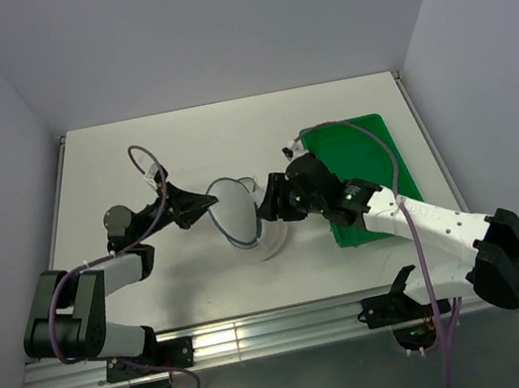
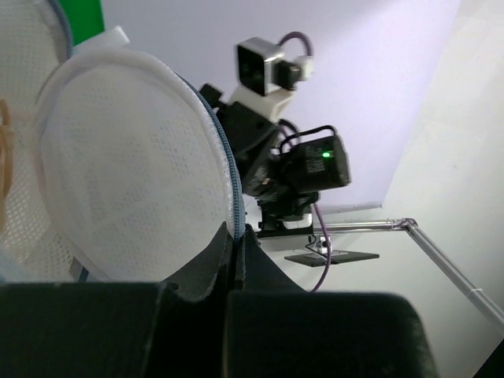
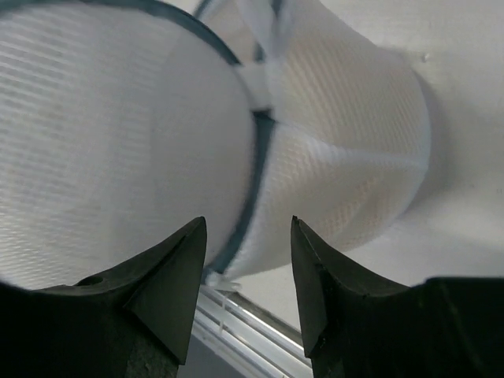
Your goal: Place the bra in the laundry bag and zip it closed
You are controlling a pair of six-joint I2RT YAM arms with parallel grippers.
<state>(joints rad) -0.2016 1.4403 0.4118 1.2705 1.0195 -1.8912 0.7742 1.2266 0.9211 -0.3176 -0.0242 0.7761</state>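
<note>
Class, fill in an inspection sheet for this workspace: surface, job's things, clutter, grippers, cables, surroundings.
Surface: flat white table.
Job's things: round white mesh laundry bag mid-table; peach fabric, likely the bra, shows through its mesh.
Clutter: green rectangular plastic tray, right of the bag.
Grippers: left gripper shut on the bag's dark rim; right gripper open, jaws astride that rim.
Cables: purple cable loops above left arm; second cable runs along right arm.
Surroundings: plain pale walls.

The laundry bag (image 1: 249,218) is translucent white mesh with a fine dotted weave, rimmed by a dark blue-grey zipper. A peach sliver behind the mesh, at the frame's edge, may be the bra (image 2: 5,150). The left claw (image 2: 234,240) and right claw (image 3: 248,236) are black, the tray (image 1: 370,134) bright green, the tabletop (image 1: 228,129) off-white.
</note>
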